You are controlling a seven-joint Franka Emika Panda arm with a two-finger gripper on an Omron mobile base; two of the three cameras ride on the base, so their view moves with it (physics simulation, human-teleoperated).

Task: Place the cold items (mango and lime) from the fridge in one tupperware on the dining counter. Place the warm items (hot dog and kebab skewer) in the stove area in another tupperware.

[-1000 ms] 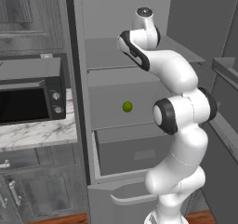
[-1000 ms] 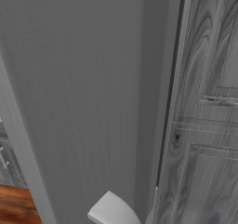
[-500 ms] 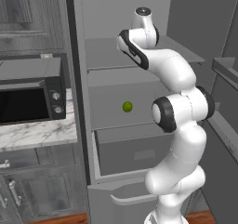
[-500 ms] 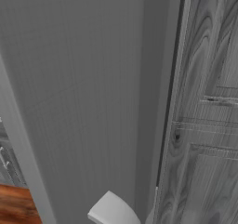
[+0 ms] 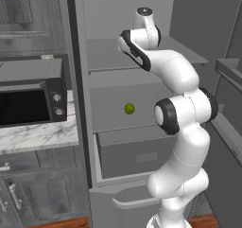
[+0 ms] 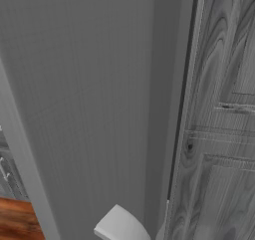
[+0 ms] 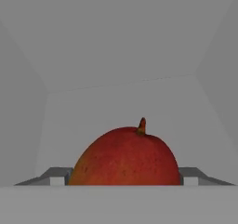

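Mango (image 7: 124, 157) right up close between the two finger tips (image 7: 56, 177), one on each side, long way lying across, stem pointing up. Cannot tell if squeezed yet or just near. Sitting on a pale grey shelf inside the fridge (image 5: 142, 85). Lower down, lime (image 5: 129, 109) on another shelf. Microwave (image 5: 30, 99) on the marble counter (image 5: 42, 137) beside.

Red mango (image 7: 124, 157), stem up, on pale fridge (image 5: 142, 57) shelf; green lime (image 5: 129, 109) lower.

No legible text anywhere, perhaps for the coarse rendering of the microwave (image 5: 30, 99).
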